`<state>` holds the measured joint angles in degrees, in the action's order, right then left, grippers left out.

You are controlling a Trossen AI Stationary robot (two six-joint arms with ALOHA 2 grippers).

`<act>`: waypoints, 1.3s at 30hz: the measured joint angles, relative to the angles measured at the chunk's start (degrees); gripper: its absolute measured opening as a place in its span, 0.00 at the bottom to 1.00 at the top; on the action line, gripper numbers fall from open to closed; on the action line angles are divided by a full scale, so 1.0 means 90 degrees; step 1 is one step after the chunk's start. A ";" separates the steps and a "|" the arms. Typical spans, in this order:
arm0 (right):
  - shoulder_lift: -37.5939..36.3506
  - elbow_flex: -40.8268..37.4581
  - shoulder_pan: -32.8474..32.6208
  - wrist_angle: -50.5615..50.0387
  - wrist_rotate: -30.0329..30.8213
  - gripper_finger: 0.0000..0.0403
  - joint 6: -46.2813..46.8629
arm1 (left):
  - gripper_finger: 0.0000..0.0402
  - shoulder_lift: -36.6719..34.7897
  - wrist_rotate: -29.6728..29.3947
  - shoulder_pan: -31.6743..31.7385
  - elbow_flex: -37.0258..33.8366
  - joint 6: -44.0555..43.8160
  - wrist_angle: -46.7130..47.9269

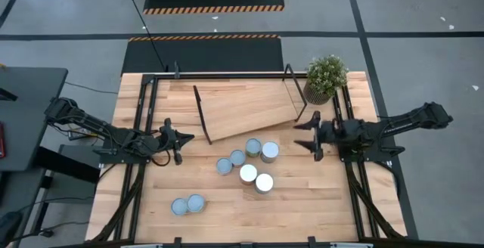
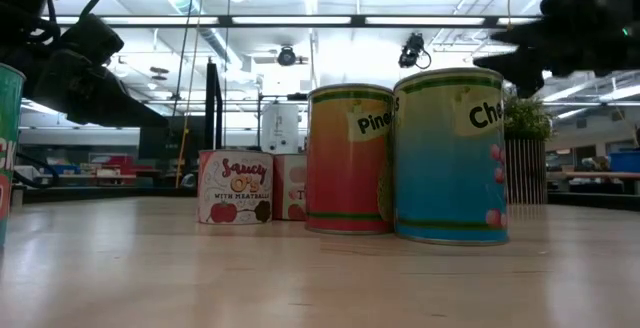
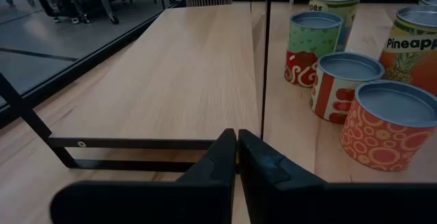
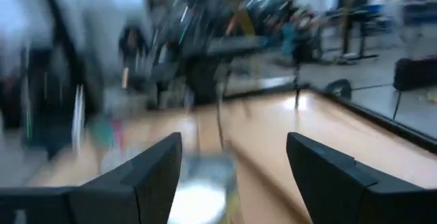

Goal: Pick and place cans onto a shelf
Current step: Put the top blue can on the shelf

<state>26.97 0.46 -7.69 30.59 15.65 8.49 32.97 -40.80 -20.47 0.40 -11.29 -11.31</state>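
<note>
While the left gripper (image 1: 180, 138) sits at centre left of the high view with its fingers pressed together on nothing, the right gripper (image 1: 311, 140) sits at centre right with its fingers spread wide. Between them, at upper centre, the shelf (image 1: 246, 108) lies on the tabletop (image 1: 318, 203). Six cans (image 1: 248, 174) stand clustered just below the shelf's lower edge, and two more cans (image 1: 179, 206) stand touching at lower left.

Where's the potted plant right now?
In the high view the potted plant stands at the table's far right corner, just beyond the shelf's right end and behind the right pincer.
</note>
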 joint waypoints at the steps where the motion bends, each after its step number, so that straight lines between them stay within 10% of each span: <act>1: 0.0005 0.0040 0.0063 0.0129 0.0156 0.67 0.0499 | 0.06 0.0000 0.0000 -0.0001 0.0000 0.0002 0.0000; 6: 0.0103 0.0352 0.0438 0.0151 0.0591 0.67 0.2559 | 0.06 0.0002 0.0000 -0.0002 -0.0002 -0.0003 0.0000; 14: 0.0740 0.1693 0.0823 -0.0637 -0.1683 0.67 0.1752 | 0.06 0.0002 -0.0038 0.0012 -0.0002 -0.0003 -0.0076; 33: 0.1812 0.3160 0.0839 -0.1409 -0.1190 0.67 0.1862 | 0.06 0.0005 -0.0342 0.0012 -0.0002 0.0614 -0.0800; 39: 0.2277 0.3163 0.0842 -0.1416 -0.0981 0.67 0.2059 | 0.06 0.0002 -0.0269 0.0049 -0.0002 -0.0045 -0.3325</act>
<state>47.47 28.93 -0.12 17.85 6.82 27.03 32.99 -43.22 -20.03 0.38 -11.69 -41.24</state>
